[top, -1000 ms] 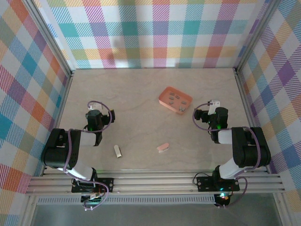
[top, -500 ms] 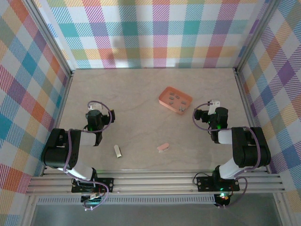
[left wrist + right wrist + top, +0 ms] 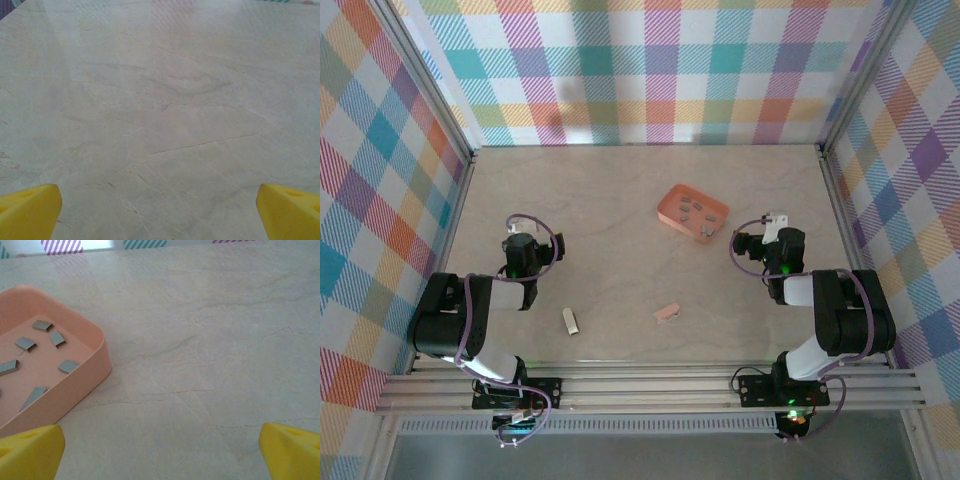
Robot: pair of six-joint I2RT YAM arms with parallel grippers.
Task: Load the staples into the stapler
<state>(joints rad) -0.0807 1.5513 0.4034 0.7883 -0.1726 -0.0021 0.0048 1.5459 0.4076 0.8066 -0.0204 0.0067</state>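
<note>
Lying in the tray (image 3: 87, 372) just left of the right claw (image 3: 773, 220), staples (image 3: 67, 366) suit that arm; left claw (image 3: 520, 224) sits far off; both claws spread wide.

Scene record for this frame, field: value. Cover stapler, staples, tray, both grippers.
stapler: pink, lying on the table, front middle, nothing gripping it
staples: loose grey strips inside the tray
tray: salmon-orange, beyond the stapler
grey-white piece: on the table, left of the stapler
left gripper: open, empty, over bare table
right gripper: open, empty, tray to its left
task state: no staple picked up yet
</note>
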